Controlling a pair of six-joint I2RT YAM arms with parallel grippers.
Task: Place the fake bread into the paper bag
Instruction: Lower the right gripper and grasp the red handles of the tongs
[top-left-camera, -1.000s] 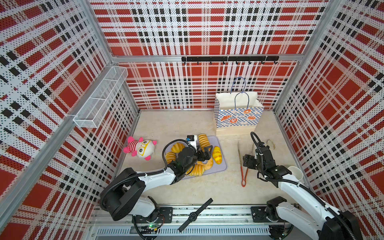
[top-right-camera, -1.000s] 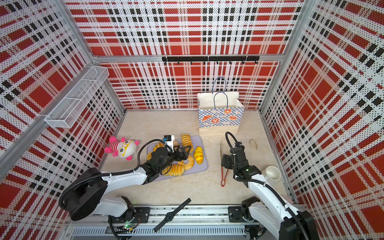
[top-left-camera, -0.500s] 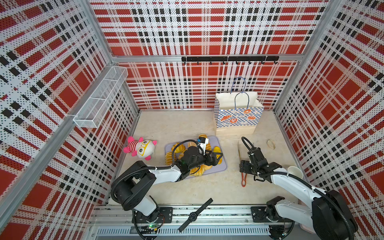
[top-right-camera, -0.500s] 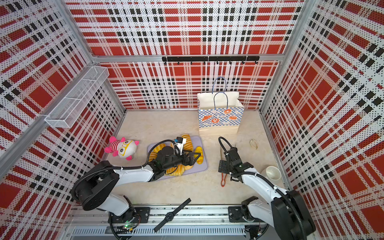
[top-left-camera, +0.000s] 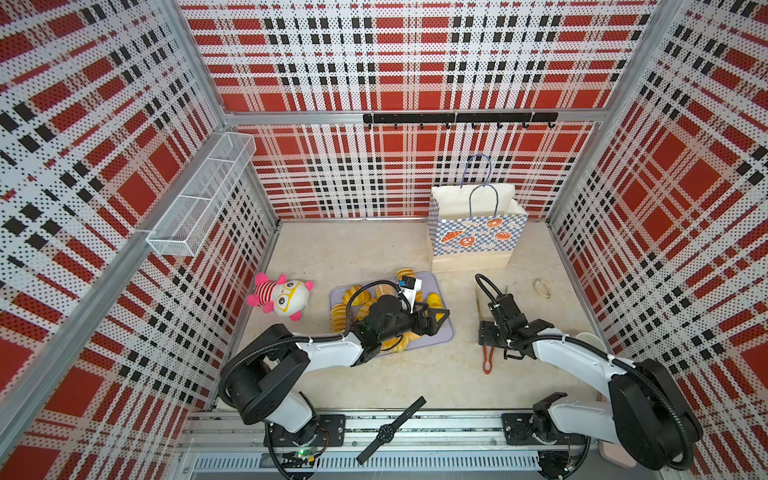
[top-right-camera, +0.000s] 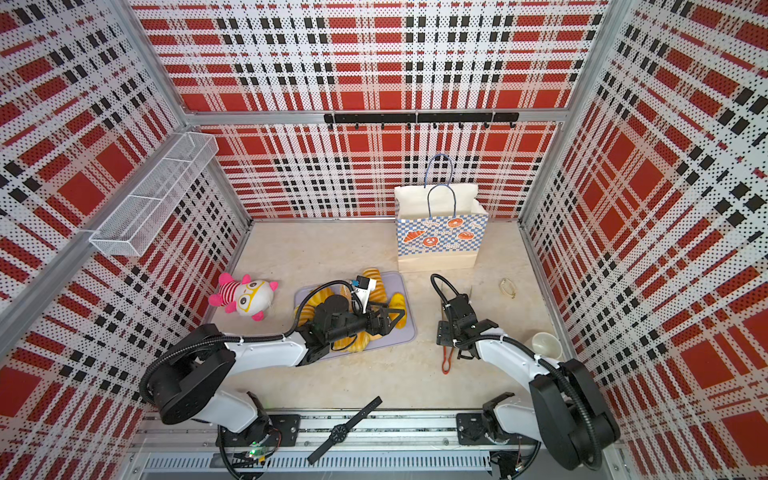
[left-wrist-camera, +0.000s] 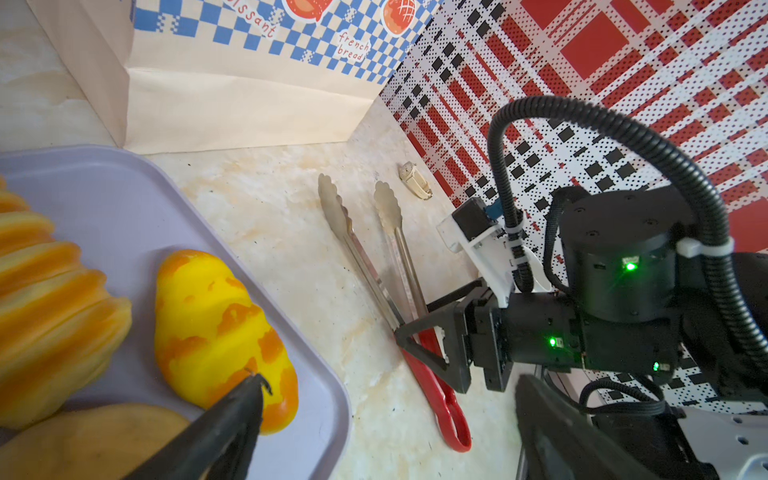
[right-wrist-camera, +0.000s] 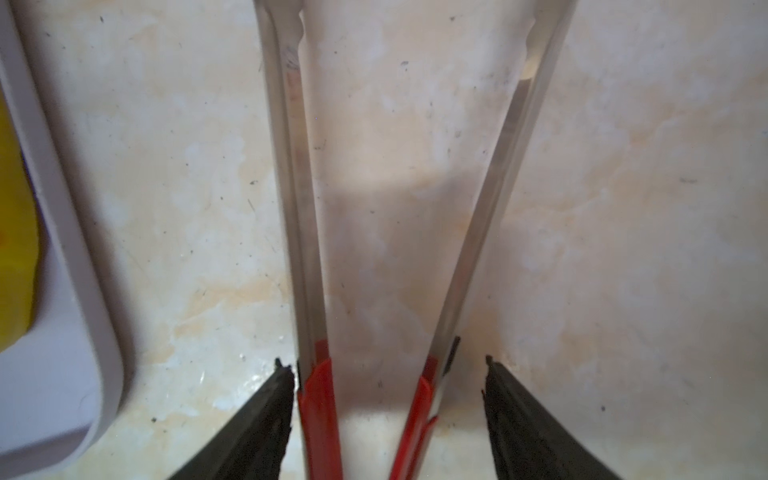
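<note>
Several glossy pieces of fake bread (top-left-camera: 353, 296) are laid on a lilac tray (top-left-camera: 441, 338), lower centre in both top views.
"french bread" and a cut-off "…issant" are read on the paper bag (left-wrist-camera: 232, 104), stood upright at upper right of centre. Yellow skins are streaked orange, some ridged. The left hand (top-left-camera: 438, 320) is held with jaws spread wide over the tray; the right hand (right-wrist-camera: 388, 365) is set with jaws parted astride the tongs (right-wrist-camera: 295, 208), unclamped.

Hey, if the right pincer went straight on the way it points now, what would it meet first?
The tongs: the right pincer points down at them, open, with both arms between its fingertips, which would likely reach the tabletop beside them. Its height is unclear.
</note>
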